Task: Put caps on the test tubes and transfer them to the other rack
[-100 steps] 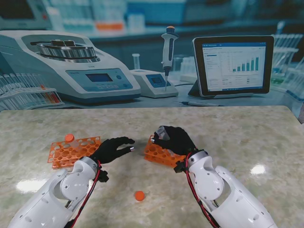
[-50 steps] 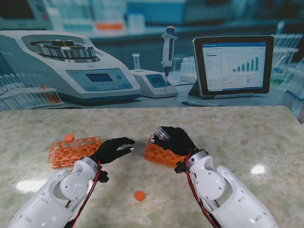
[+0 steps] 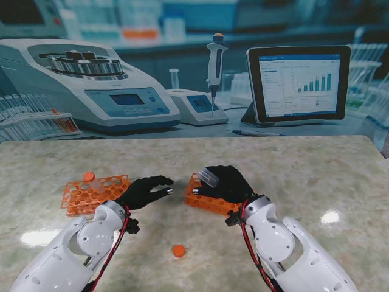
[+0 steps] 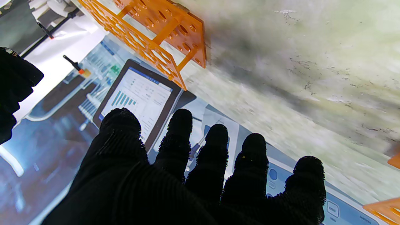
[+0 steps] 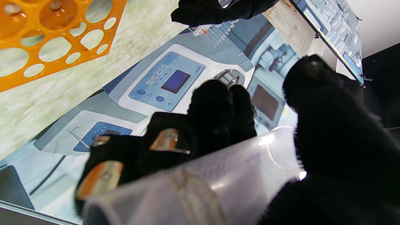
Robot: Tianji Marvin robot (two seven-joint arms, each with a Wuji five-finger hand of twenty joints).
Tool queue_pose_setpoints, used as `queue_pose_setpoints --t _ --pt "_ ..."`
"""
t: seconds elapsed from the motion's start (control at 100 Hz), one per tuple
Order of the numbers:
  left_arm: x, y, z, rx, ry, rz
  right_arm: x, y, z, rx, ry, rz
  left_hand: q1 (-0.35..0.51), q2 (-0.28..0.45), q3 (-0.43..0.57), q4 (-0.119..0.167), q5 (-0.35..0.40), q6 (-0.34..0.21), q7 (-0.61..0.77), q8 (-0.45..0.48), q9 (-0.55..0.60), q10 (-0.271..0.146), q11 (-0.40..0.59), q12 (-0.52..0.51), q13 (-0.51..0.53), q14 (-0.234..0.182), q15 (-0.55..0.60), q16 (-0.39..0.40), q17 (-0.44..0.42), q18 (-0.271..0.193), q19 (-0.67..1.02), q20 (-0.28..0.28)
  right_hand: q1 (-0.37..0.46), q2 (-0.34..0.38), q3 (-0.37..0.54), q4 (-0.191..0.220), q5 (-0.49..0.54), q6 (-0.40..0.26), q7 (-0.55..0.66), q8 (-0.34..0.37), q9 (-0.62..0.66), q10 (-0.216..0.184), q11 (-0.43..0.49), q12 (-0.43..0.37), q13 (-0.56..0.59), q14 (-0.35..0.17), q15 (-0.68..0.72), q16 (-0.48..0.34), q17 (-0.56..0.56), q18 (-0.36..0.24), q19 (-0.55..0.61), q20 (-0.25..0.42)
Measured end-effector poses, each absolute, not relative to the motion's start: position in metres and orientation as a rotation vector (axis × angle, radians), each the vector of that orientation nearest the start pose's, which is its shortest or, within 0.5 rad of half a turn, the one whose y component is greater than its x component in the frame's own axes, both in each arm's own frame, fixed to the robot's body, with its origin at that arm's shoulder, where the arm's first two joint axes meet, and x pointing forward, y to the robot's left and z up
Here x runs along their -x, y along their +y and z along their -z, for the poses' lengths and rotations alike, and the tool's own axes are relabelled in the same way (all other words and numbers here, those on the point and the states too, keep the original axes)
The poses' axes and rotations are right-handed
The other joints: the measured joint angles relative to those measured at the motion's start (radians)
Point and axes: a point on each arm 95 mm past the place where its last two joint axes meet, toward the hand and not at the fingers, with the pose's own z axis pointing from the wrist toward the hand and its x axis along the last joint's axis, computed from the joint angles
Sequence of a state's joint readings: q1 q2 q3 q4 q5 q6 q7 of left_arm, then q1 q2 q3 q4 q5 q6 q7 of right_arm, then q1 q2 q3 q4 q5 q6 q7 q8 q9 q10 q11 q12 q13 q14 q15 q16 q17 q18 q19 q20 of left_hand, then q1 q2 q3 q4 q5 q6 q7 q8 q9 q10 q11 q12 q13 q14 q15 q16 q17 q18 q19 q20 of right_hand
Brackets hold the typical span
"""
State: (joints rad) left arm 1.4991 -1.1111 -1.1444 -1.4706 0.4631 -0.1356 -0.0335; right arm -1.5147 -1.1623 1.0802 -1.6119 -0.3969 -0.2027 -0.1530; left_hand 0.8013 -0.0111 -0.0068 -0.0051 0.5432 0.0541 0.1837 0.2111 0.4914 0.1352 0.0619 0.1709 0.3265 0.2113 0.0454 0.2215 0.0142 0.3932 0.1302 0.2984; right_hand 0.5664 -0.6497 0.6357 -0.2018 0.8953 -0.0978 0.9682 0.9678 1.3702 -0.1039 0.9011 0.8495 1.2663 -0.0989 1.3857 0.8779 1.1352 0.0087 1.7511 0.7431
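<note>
While left hand (image 3: 144, 190) hovers w/ fingers spread, right hand (image 3: 228, 182) grips tube (image 3: 209, 177) over rack (image 3: 203, 201).

Clear uncapped tube (image 3: 209, 177) tilted over right orange rack (image 3: 205, 199); loose orange cap (image 3: 178, 250) on table; left rack (image 3: 94, 191) holds capped tube (image 3: 89, 176).

2 orange racks (image 3: 95, 192) (image 3: 208, 199), 1 clear uncapped tube (image 3: 209, 177), 2 orange caps: one loose (image 3: 178, 250), one at left rack (image 3: 89, 176).

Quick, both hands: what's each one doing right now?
Left hand: open, fingers apart, holding nothing.
Right hand: shut on an uncapped clear test tube.
</note>
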Motion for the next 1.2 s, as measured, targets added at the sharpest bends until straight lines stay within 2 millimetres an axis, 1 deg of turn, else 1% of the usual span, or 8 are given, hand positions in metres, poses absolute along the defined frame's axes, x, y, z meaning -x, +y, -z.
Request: queue_pose_setpoints --t 0.12,0.24,0.33,0.47,0.54,0.77,1.05,1.2 --pt "-0.408 -0.015 0.354 1.699 1.387 1.839 -0.390 0.071 0.298 1.753 -1.306 2.529 0.000 0.000 0.000 0.000 0.000 0.000 0.000 0.000 0.000 0.000 0.000 0.000 0.000 0.000 0.000 0.000 0.000 0.000 0.000 0.000 0.000 -0.012 0.001 0.044 -0.010 -0.043 0.117 0.123 0.000 -0.009 0.030 0.000 0.000 -0.005 0.001 0.000 0.000 -0.006 0.000 0.002" --pt "-0.408 -0.016 0.354 1.700 1.392 1.840 -0.386 0.071 0.298 1.723 -1.297 2.533 0.000 0.000 0.000 0.000 0.000 0.000 0.000 0.000 0.000 0.000 0.000 0.000 0.000 0.000 0.000 0.000 0.000 0.000 0.000 0.000 0.012 -0.012 0.053 0.109 0.063 -0.084 0.230 0.236 0.011 -0.011 0.045 0.000 0.000 -0.006 0.013 0.000 0.000 -0.006 0.000 0.003" --pt "-0.408 -0.017 0.354 1.701 1.397 1.839 -0.384 0.071 0.297 1.683 -1.292 2.539 0.000 0.000 0.000 0.000 0.000 0.000 0.000 0.000 0.000 0.000 0.000 0.000 0.000 0.000 0.000 0.000 0.000 0.000 0.000 0.000 0.021 -0.012 0.089 0.132 0.095 -0.092 0.257 0.290 0.015 -0.016 0.058 0.009 0.000 -0.006 0.013 0.000 0.000 -0.006 0.000 0.003" --pt "-0.407 -0.017 0.354 1.701 1.402 1.840 -0.381 0.071 0.298 1.657 -1.263 2.561 0.000 0.000 0.000 0.000 0.000 0.000 0.000 0.000 0.000 0.000 0.000 0.000 0.000 0.000 0.000 0.000 0.000 0.000 0.000 0.000 0.020 -0.011 0.184 0.170 0.139 -0.099 0.259 0.353 0.020 -0.020 0.083 0.010 0.000 -0.006 0.025 0.000 0.000 -0.006 0.000 0.003" --pt "-0.407 -0.017 0.354 1.699 1.404 1.841 -0.380 0.071 0.298 1.646 -1.249 2.567 0.000 0.000 0.000 0.000 0.000 0.000 0.000 0.000 0.000 0.000 0.000 0.000 0.000 0.000 0.001 0.000 0.000 0.000 0.000 0.000 0.019 -0.011 0.216 0.181 0.142 -0.099 0.259 0.369 0.020 -0.020 0.090 0.010 0.000 -0.006 0.026 0.000 0.000 -0.006 0.000 0.003" --pt "-0.405 -0.018 0.352 1.692 1.422 1.845 -0.374 0.071 0.303 1.588 -1.217 2.548 0.001 0.000 0.000 0.000 0.000 0.000 0.000 0.000 0.001 0.000 0.000 0.000 0.000 0.000 0.002 0.000 0.000 0.000 0.000 0.000 0.017 -0.024 0.229 0.229 0.152 -0.097 0.259 0.393 0.020 -0.020 0.093 0.010 0.000 -0.006 0.027 0.000 0.000 -0.006 0.000 0.003" --pt "-0.393 -0.020 0.348 1.678 1.496 1.832 -0.362 0.072 0.312 1.527 -1.293 2.457 0.013 0.000 0.000 0.001 0.011 0.000 0.000 0.000 0.016 0.000 0.003 0.019 0.043 0.000 0.027 0.027 0.013 0.000 0.000 0.002 0.010 -0.025 0.237 0.239 0.152 -0.096 0.259 0.395 0.020 -0.020 0.093 0.010 0.000 -0.006 0.027 0.000 0.000 -0.006 0.000 0.003" --pt "-0.385 -0.020 0.343 1.642 1.532 1.830 -0.359 0.072 0.316 1.523 -1.305 2.410 0.013 0.000 0.000 0.001 0.012 0.013 0.016 0.040 0.044 0.000 0.023 0.055 0.057 0.000 0.042 0.060 0.015 0.000 0.015 0.027 0.010 -0.025 0.237 0.240 0.152 -0.096 0.259 0.396 0.020 -0.020 0.093 0.010 0.000 -0.006 0.027 0.000 0.000 -0.006 0.000 0.003"
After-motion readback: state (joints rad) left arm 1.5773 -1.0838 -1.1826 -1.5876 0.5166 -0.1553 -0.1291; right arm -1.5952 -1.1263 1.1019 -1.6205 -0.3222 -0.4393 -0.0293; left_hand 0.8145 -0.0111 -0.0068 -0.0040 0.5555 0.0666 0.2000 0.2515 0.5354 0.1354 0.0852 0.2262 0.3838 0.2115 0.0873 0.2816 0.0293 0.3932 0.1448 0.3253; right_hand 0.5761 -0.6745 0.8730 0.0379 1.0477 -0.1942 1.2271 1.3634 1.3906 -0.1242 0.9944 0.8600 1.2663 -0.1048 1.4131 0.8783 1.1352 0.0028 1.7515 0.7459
